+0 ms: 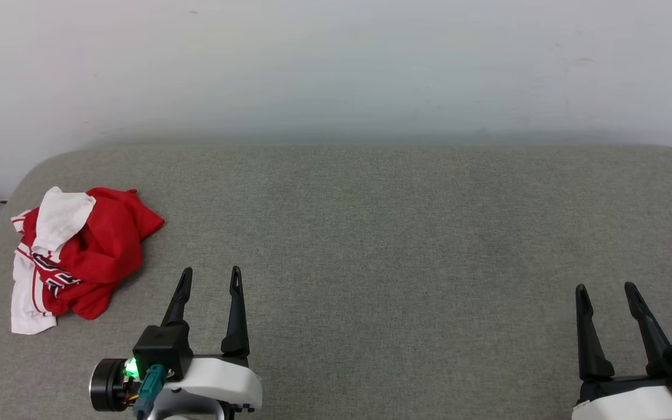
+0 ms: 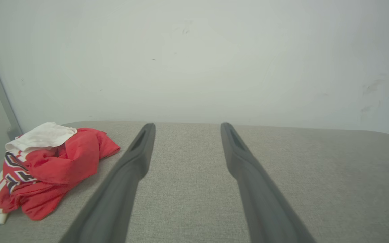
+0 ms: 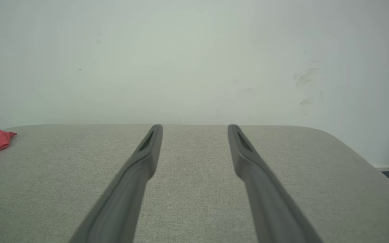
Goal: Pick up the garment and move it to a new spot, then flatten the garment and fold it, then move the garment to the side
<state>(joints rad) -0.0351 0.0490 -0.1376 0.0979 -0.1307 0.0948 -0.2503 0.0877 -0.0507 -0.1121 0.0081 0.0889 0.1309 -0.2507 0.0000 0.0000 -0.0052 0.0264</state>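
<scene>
The shirt lies in a crumpled heap at the left end of the grey cloth-covered table, near its rounded far-left corner. Mostly red; one white sleeve is flopped over the top of the heap, a second white part with red stripes trails off toward the near left edge. A scrap of black white-edged lettering shows among the folds, not readable. Nothing touches the shirt. My left pincer sits just to the right of the heap and nearer to me, apart from the cloth, fingers spread wide and holding nothing; a green light glows on its wrist. In the left wrist view the shirt lies left of my two fingers, outside the gap between them. My right pincer is well apart, at the right end of the table, fingers likewise spread and holding nothing. Behind the table stands a pale wall, with faint scuffs at the upper right.
</scene>
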